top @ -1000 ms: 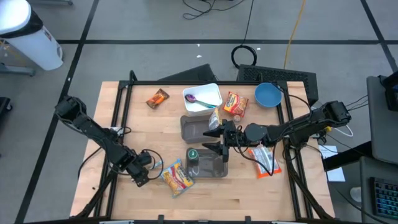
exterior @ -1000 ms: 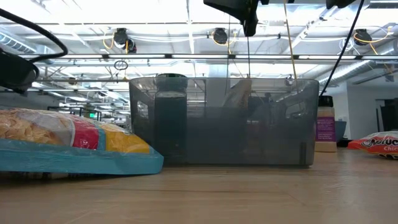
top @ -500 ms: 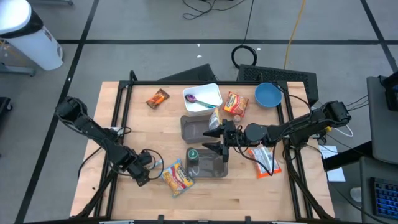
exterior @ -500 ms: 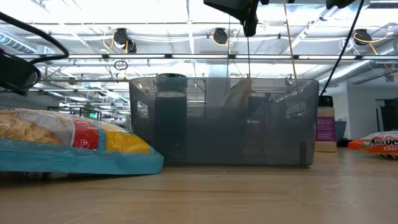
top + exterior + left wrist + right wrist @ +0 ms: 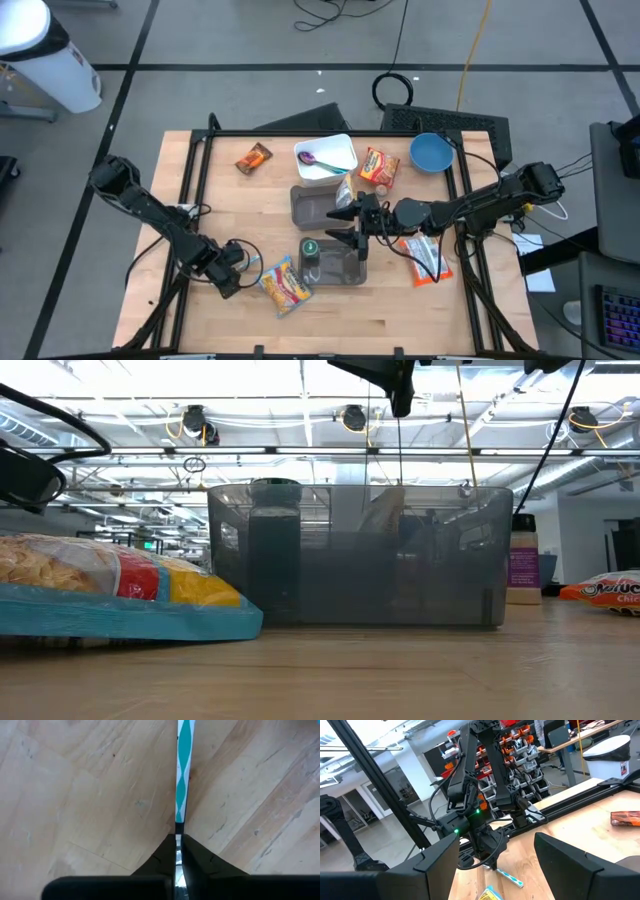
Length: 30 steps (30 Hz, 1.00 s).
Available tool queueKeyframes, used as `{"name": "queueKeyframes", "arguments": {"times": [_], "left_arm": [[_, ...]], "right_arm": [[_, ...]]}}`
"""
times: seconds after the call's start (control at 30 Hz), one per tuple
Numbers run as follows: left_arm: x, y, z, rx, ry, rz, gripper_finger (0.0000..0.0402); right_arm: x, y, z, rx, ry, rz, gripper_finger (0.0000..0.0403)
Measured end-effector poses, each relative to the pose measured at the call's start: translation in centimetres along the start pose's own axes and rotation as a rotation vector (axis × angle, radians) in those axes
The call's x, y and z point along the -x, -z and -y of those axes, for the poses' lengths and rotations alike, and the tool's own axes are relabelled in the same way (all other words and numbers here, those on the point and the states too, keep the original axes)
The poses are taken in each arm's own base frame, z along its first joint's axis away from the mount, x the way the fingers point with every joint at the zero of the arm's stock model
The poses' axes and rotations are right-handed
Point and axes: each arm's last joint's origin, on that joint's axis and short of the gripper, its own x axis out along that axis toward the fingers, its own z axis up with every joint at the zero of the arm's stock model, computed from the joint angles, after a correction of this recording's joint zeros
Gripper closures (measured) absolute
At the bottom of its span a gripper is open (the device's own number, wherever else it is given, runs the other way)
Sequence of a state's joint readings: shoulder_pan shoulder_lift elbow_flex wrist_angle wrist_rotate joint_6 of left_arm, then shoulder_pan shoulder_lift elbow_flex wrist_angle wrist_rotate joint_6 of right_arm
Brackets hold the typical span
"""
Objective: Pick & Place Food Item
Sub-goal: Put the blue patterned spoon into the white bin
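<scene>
A teal snack bag (image 5: pixel 284 285) with yellow and red print lies on the wood table near its front edge; it also shows in the low view (image 5: pixel 120 596). My left gripper (image 5: pixel 242 269) is at the bag's left end and is shut on a thin utensil with a teal-and-white handle (image 5: pixel 180 775). My right gripper (image 5: pixel 343 226) is open and empty. It hovers over the two grey bins, above the far rim of the near bin (image 5: pixel 337 264). That bin holds a green-lidded container (image 5: pixel 310 248). My left gripper pinches the utensil between its two fingers, at the bag's left end. The utensil's patterned handle shows, running straight away from the fingertips. The bag lies flat on the table.
A second grey bin (image 5: pixel 303 205), a white bin with a purple spoon (image 5: pixel 340 150), a blue bowl (image 5: pixel 431 152), an orange packet (image 5: pixel 378 165), a small orange snack (image 5: pixel 253 158) and a packet at the right (image 5: pixel 425 258) are on the table. A black frame edges the table.
</scene>
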State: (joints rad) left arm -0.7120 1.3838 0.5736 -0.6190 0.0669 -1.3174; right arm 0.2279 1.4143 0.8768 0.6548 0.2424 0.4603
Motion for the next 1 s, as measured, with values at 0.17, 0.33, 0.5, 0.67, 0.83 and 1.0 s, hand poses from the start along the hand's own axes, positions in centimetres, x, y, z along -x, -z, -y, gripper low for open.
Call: {"name": "queueKeyframes", "arguments": {"times": [0.17, 0.33, 0.5, 0.67, 0.83, 1.0], "left_arm": [[0.7, 0.0, -0.1, 0.033, 0.005, 0.003, 0.0388], [1.7, -0.4, -0.9, 0.067, 0.018, 0.014, 0.0394], [3.3, -0.6, -1.4, 0.102, 0.082, 0.066, 0.039], [5.3, -0.8, -2.1, 0.088, 0.196, 0.074, 0.0394], [7.2, -1.2, -2.7, 0.084, 0.307, 0.055, 0.0396], [10.7, -2.3, -2.6, 0.06, 0.397, 0.182, 0.0396]], "right_arm": [[0.0, 0.0, 0.0, 0.0, -0.001, -0.001, 0.0149], [0.0, 0.0, 0.0, 0.016, -0.002, 0.0, 0.0149], [0.0, -0.3, -0.1, 0.071, -0.019, 0.029, 0.0149], [-0.5, -1.4, -0.9, 0.17, -0.03, 0.005, 0.0149], [-1.8, -3.9, -2.7, 0.397, -0.047, -0.206, 0.0149], [-3.0, -5.6, -3.8, 0.583, -0.093, -0.251, 0.0149]]}}
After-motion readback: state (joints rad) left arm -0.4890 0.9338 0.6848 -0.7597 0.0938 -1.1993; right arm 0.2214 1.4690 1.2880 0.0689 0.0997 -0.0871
